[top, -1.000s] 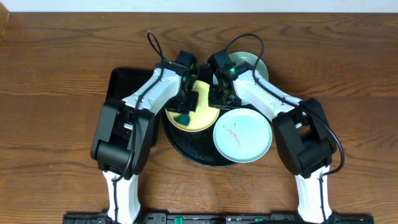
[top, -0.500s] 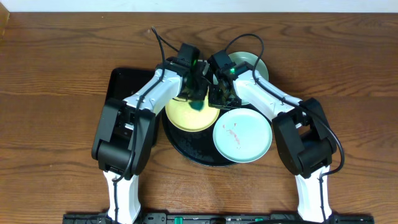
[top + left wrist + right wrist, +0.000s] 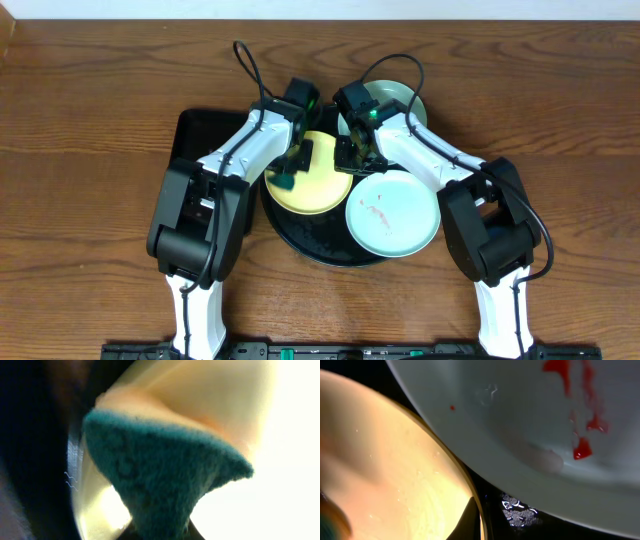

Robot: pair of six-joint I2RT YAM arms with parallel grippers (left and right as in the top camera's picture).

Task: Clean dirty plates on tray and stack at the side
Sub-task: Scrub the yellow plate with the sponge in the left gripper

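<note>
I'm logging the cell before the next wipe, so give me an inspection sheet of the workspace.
Surface: brown wooden table.
Job's things: yellow plate and red-smeared mint plate on round tray; second mint plate behind.
Clutter: rectangular tray, left.
Grippers: left gripper holds green sponge over yellow plate; right gripper at its rim, jaws hidden.
Cables: black loops above both arms.
Surroundings: nothing seen.

I see a pale mint round plate filling the upper right, with red smears on it (bright ones). A pale yellow round plate lies just beside it, and the glossy black tray shows between them.
</note>
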